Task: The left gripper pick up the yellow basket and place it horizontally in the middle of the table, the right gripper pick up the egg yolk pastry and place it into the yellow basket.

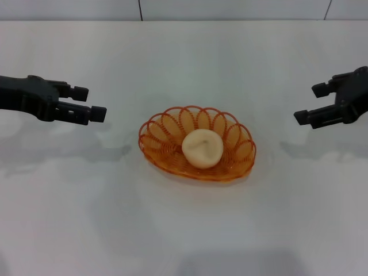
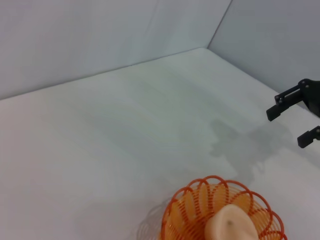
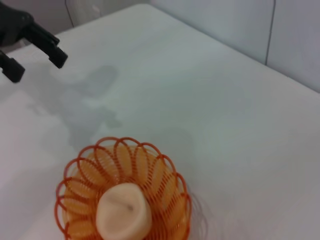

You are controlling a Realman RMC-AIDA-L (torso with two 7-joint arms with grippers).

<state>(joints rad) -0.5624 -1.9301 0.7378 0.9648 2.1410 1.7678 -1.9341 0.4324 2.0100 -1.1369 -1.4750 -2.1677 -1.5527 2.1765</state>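
The yellow basket (image 1: 167,133), an orange-amber wire oval, lies flat in the middle of the white table (image 1: 184,63). The egg yolk pastry (image 1: 202,148) sits inside it, right of its centre. My left gripper (image 1: 89,103) hovers open and empty to the basket's left. My right gripper (image 1: 310,103) hovers open and empty to the basket's right. The left wrist view shows the basket (image 2: 187,210), the pastry (image 2: 229,226) and the right gripper (image 2: 290,122). The right wrist view shows the basket (image 3: 95,167), the pastry (image 3: 123,211) and the left gripper (image 3: 35,62).
A grey tiled wall (image 1: 184,8) runs along the table's far edge. Nothing else stands on the table besides the basket.
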